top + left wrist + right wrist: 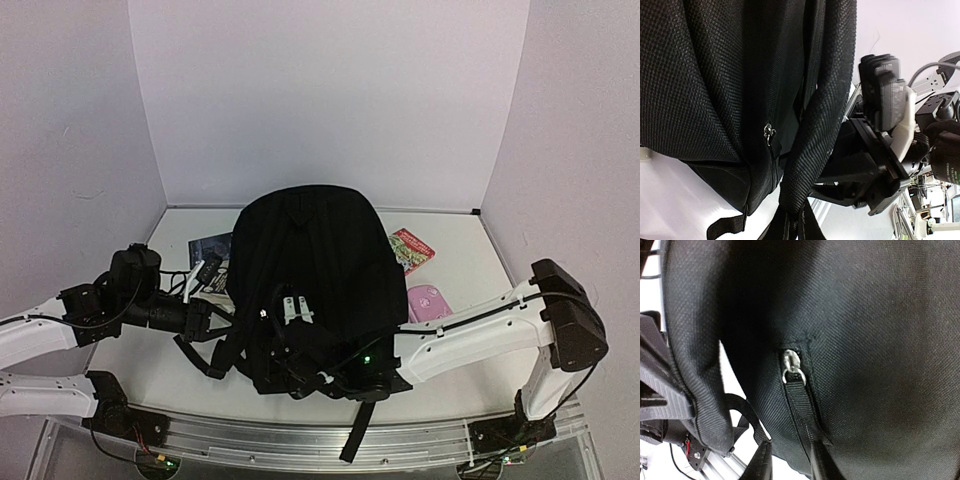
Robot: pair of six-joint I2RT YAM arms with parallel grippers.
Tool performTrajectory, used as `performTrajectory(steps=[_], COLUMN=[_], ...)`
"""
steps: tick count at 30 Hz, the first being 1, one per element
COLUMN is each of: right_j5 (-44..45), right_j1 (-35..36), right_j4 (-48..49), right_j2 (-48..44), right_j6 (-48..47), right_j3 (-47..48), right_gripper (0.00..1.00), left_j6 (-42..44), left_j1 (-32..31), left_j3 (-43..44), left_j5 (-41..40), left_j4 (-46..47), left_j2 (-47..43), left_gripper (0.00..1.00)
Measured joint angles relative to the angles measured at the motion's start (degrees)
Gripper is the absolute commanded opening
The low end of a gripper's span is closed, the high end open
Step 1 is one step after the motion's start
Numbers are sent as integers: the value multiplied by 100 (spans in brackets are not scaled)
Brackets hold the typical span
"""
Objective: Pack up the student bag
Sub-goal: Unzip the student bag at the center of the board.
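The student bag, a large black backpack, lies in the middle of the table and fills both wrist views. My left gripper is at the bag's left side, and in its wrist view it looks shut on a padded shoulder strap that runs down into it. A small metal zipper slider shows beside the strap. My right gripper is at the bag's near edge. It is open, and a webbing pull tab hanging from a metal zipper slider ends against its right finger.
A red-covered booklet and a pink pencil case lie right of the bag. A dark booklet lies at its left. Loose webbing hangs over the aluminium rail at the near edge. The right arm's body shows close by in the left wrist view.
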Motion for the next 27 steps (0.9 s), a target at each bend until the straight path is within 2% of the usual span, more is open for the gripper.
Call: performTrajectory(steps=[3, 4, 12, 18, 20, 21, 27], right_j5=[3, 4, -144, -473, -511, -518, -746], right_j1=[0, 0, 0, 7, 7, 7, -124], right_j4=[-57, -81, -156, -235, -288, -319, -320], right_j2=[67, 73, 68, -120, -239, -295, -481], right_j6=[18, 9, 177, 458, 522, 541, 482], right_j3=[67, 75, 14, -586, -734, -760, -615], right_gripper=[1, 0, 0, 0, 5, 12, 30], left_j6=[-2, -7, -195, -305, -318, -325, -322], left_j1=[0, 0, 0, 0, 0, 0, 0], left_j3=[0, 0, 0, -19, -51, -66, -109], left_j5=[0, 0, -54, -138, -127, -110, 72], left_j4=[0, 0, 6, 26, 62, 79, 107], left_j2=[-27, -39, -164, -385, -447, -466, -456], left_gripper=[0, 0, 0, 0, 0, 0, 0])
